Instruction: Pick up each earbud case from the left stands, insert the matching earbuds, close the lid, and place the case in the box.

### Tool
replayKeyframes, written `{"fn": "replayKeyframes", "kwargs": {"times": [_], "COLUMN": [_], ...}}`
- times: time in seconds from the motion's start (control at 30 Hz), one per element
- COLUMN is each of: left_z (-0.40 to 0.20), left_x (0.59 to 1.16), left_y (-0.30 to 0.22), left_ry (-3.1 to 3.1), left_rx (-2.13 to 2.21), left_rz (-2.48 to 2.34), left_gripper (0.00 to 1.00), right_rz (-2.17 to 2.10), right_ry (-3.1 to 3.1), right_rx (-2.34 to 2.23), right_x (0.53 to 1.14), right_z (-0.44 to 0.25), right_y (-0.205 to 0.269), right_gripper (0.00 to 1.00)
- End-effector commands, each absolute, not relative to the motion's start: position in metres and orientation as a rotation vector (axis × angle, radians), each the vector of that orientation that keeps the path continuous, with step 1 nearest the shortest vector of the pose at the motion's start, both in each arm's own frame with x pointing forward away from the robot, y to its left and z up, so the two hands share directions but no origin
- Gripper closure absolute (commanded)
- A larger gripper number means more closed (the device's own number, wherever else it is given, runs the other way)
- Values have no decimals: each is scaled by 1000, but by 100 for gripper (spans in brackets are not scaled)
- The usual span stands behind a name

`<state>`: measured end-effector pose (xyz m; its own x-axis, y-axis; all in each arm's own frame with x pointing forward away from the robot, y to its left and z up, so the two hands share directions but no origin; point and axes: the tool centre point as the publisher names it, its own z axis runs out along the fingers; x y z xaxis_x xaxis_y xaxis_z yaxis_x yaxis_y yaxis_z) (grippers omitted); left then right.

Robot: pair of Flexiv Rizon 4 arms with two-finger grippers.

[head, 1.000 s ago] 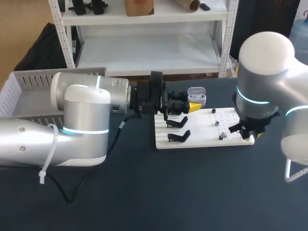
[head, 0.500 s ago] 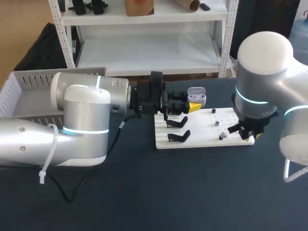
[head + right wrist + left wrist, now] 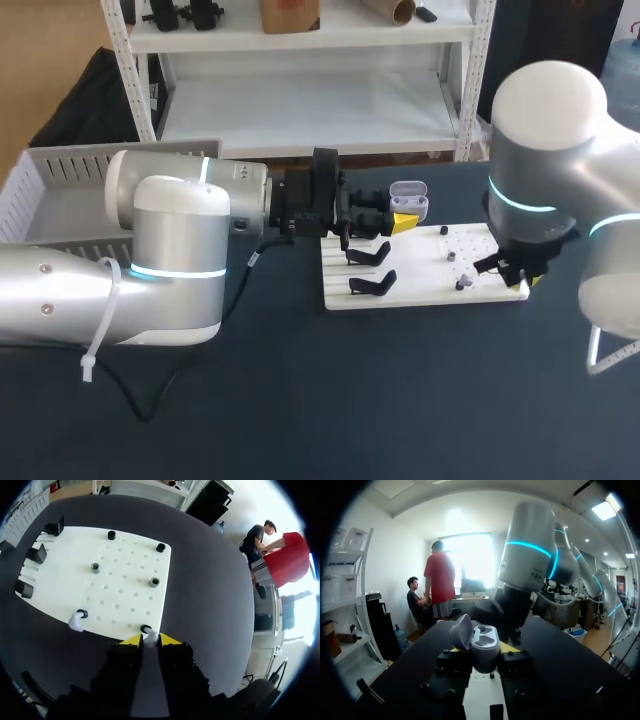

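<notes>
My left gripper (image 3: pixel 400 221) is shut on an open white earbud case (image 3: pixel 408 198), held above the far left of the white board (image 3: pixel 420 292). In the left wrist view the case (image 3: pixel 484 646) sits upright between the fingers, lid tipped back and both wells bare. My right gripper (image 3: pixel 518 281) is at the board's near right corner. In the right wrist view its yellow tips (image 3: pixel 150 640) press a white earbud (image 3: pixel 150 637) from both sides, right by its black socket (image 3: pixel 145 628). A second white earbud (image 3: pixel 76 622) leans at another socket further along the board's edge.
Black stands (image 3: pixel 370 254) line the board's left part, and small pegs (image 3: pixel 154 582) dot its right part. A grey slotted box (image 3: pixel 60 170) stands at the far left of the dark table, behind my left arm.
My right gripper's fingers have drawn closer together around the earbud at the board's corner. The left arm and the case have not moved.
</notes>
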<state>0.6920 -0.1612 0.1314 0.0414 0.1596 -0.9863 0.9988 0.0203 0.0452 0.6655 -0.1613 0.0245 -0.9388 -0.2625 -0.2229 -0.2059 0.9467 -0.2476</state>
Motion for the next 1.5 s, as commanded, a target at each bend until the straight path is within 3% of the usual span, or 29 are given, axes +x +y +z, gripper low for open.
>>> {"fn": "replayKeyframes", "kwargs": {"times": [0.03,0.97,1.5], "left_z": [131,131,131], "left_x": [693,693,693], "left_y": [-162,-162,-162], "left_ry": [1305,1305,1305], "left_rx": [1329,1329,1329], "left_rz": [-1079,-1079,-1079], "left_gripper": [100,100,100], "right_rz": [-323,-166,-166], "right_ry": [2838,2889,2889], "right_rx": [-332,-316,-316], "right_x": [661,602,602], "right_z": [43,135,135], "right_y": [-166,-158,-158], "right_gripper": [100,100,100]}}
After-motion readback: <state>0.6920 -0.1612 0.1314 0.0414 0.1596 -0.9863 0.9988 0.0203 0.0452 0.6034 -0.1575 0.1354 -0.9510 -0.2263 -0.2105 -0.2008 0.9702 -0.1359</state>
